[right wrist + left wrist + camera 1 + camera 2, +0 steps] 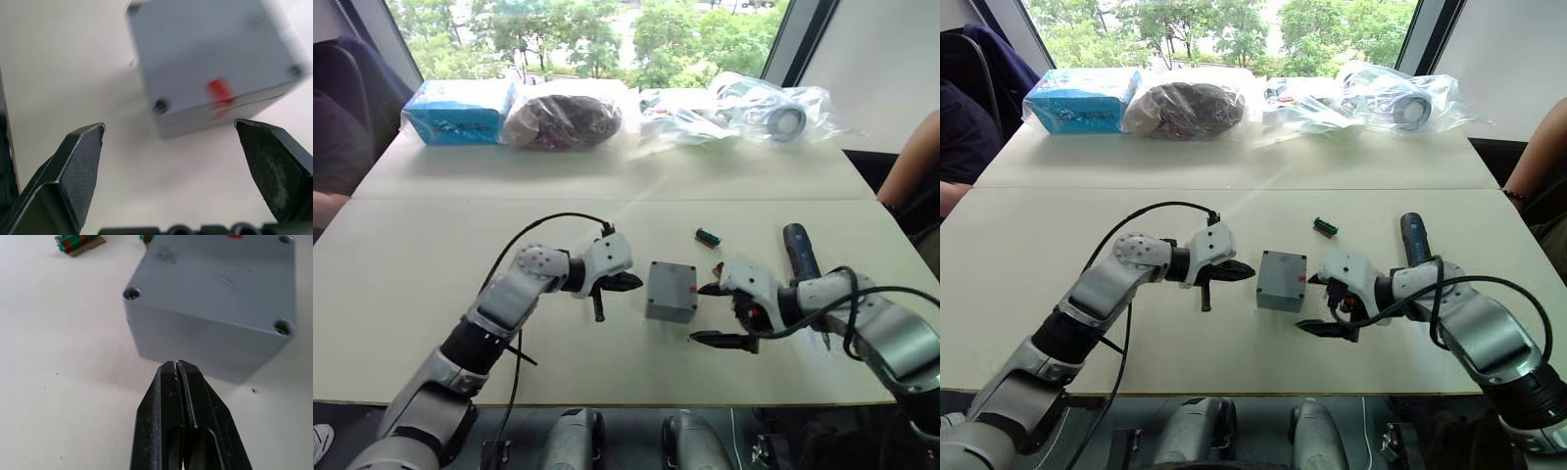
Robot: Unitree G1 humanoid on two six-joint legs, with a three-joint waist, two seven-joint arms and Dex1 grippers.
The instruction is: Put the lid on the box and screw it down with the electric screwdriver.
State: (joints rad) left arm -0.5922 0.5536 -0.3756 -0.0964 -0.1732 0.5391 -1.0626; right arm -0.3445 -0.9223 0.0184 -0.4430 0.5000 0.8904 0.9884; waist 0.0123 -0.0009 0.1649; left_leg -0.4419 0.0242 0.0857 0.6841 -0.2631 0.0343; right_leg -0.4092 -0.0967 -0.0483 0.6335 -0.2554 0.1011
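I have the box (pixel 672 291) sitting near the middle of the desk (pixel 431 294), with its lid (pixel 215 279) already lying flat on top; the corner screw holes show, and a red mark sits on the side facing my right arm. My left gripper (pixel 628 283) is just beside the box's left side, not touching it as far as I can tell, and its fingers (pixel 183 411) are clenched together on nothing. My right gripper (pixel 713 314) is just off the box's right side with its fingers (pixel 80 166) spread wide, the box standing beyond them and apart from both tips. The electric screwdriver (pixel 800 251) lies on the desk behind my right arm, well apart from the box. A small green connector (pixel 707 236) lies between the box and the far half of the desk. In front of the box there is bare desk up to the near edge. Along the far edge by the window sit a blue pack (pixel 460 111) and several plastic bags (pixel 769 106), well away from my arms.
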